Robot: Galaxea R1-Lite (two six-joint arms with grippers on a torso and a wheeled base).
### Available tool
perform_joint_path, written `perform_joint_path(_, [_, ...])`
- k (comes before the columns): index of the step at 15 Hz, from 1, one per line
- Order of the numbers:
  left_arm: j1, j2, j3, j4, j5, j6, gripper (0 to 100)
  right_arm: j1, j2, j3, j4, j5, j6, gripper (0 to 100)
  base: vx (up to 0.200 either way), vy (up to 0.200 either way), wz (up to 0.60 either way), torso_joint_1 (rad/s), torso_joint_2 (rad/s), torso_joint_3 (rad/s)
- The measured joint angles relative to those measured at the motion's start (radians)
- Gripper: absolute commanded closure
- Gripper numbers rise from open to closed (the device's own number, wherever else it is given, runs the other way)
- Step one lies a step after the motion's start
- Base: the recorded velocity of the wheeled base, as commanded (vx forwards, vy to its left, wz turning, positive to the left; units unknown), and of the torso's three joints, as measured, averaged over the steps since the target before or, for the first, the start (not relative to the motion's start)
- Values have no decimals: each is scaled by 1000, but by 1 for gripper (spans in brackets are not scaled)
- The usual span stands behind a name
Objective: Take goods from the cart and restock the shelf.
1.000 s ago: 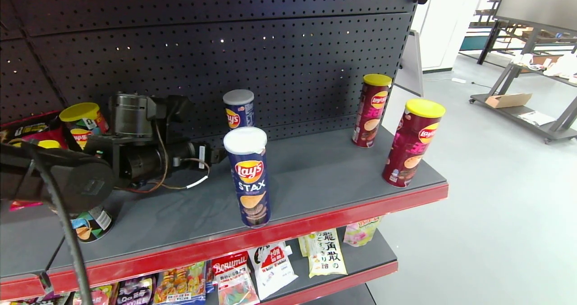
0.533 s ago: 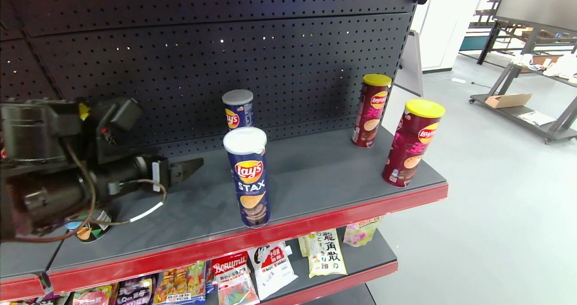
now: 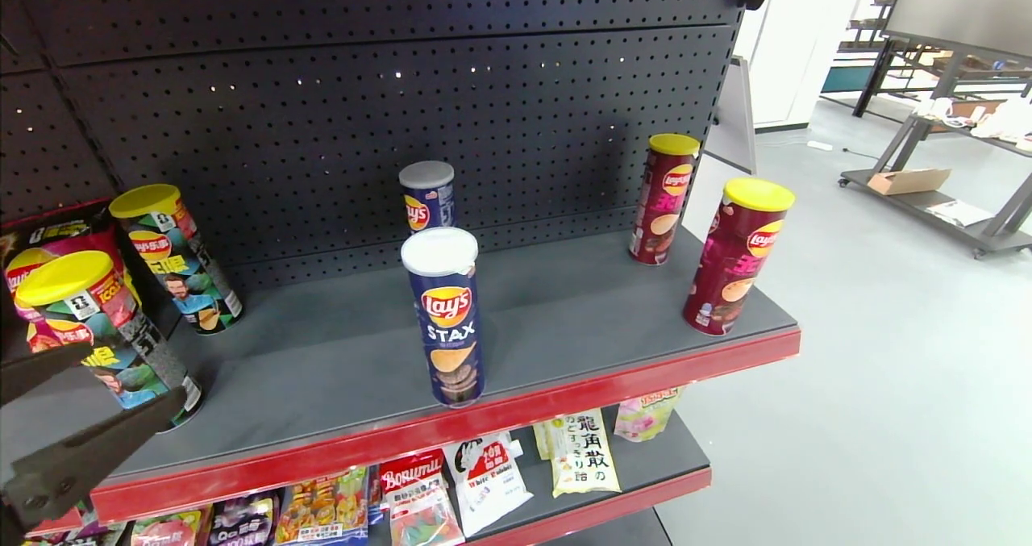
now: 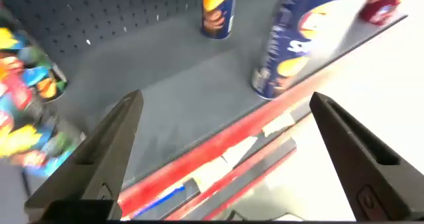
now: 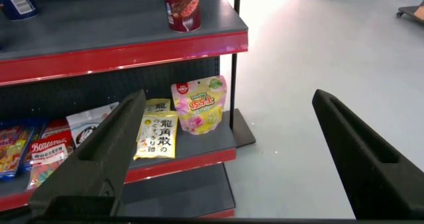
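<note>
1. My left gripper (image 4: 225, 97) is spread wide with nothing between its fingers. In the head view it sits low on the left, out in front of the grey shelf (image 3: 322, 360) and just beside the front multicolour can (image 3: 97, 336).
2. My right gripper (image 5: 228, 95) is spread wide too and holds nothing. It hangs in front of the shelving's right end, facing the lower shelf (image 5: 179, 161).
3. The cans I can see all stand upright on the grey shelf, in front of the black pegboard (image 3: 403, 86).
4. The front blue can (image 3: 443, 320), with a white lid, stands near the shelf's red front lip, about mid-shelf. The rear blue can (image 3: 427, 195) is directly behind it, close to the pegboard.
5. The front maroon can (image 3: 738, 256), with a yellow lid, stands at the shelf's right front corner. The rear maroon can (image 3: 665, 199) is behind it, near the pegboard, and the two are apart.
6. On the left, the rear multicolour can (image 3: 173, 260) stands behind the front one. Both have yellow lids.
7. The lower shelf carries snack bags (image 3: 576, 449) lying in a row. A pink-and-green bag (image 5: 199, 111) is the one nearest its right end.
8. Across the grey floor on the far right, a cardboard box (image 3: 907, 179) rests on a low rack (image 3: 992, 239).
</note>
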Motion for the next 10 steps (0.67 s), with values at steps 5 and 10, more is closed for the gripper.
perform_joint_path(5, [10,-323,60,168,-6,13,0,0,0,0,0,0,0,0,0,0,0,0,0,0])
perform_joint_path(10, [11,-610,126,366,100,67,0,0,0,0,0,0,-4,0,0,0,0,0,0,0])
